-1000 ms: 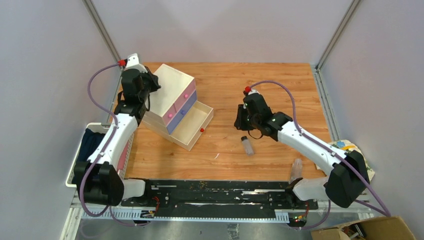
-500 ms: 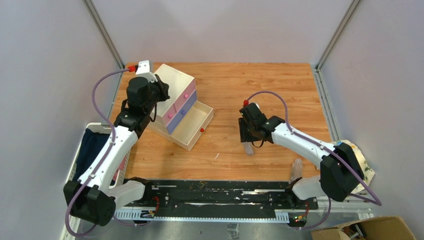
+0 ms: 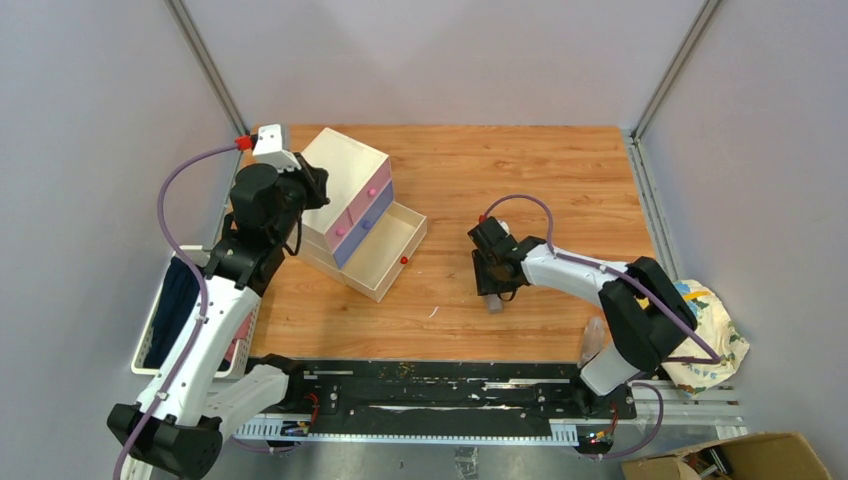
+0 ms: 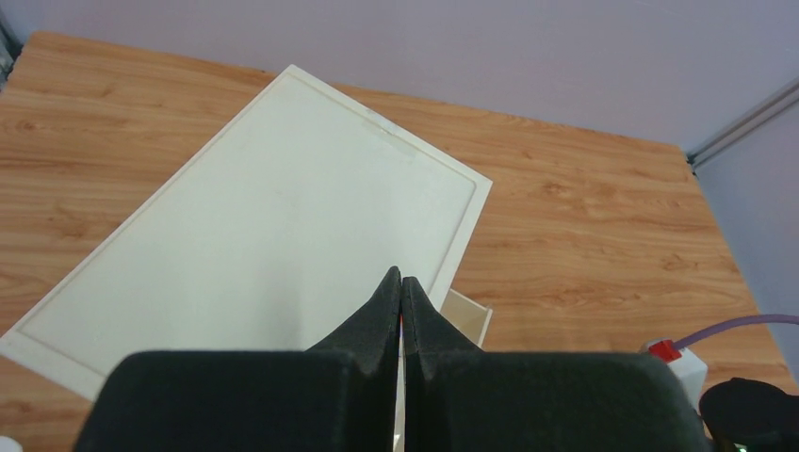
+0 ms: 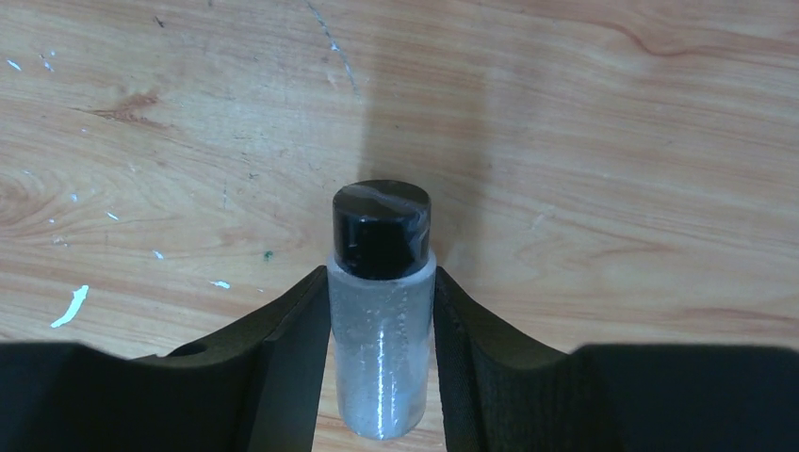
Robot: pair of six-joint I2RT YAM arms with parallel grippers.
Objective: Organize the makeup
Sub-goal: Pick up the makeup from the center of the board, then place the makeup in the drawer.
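Note:
A small clear bottle (image 5: 382, 330) with a black cap lies on the wooden table, cap pointing away from the wrist camera. My right gripper (image 5: 381, 273) is down over it and open. One finger stands close along each side of the bottle, which still rests on the wood. In the top view the bottle (image 3: 494, 302) peeks out just below the right gripper (image 3: 492, 290), at centre right. My left gripper (image 4: 401, 279) is shut with nothing in it, hovering above the flat top of the cream drawer box (image 4: 264, 226). Another clear bottle-like item lies near the front right edge, by the right arm's base.
The drawer box (image 3: 345, 170) stands at the back left with pink and purple drawers; its bottom drawer (image 3: 385, 262) is pulled out. A white basket (image 3: 150, 330) with dark cloth hangs off the left edge. A patterned cloth (image 3: 715, 330) lies at the right edge, and a cardboard box (image 3: 730, 460) sits below.
My right gripper has opened wider and come down toward the near edge, so it now straddles the bottle. The left arm has shifted about at the back left corner of the drawer box.

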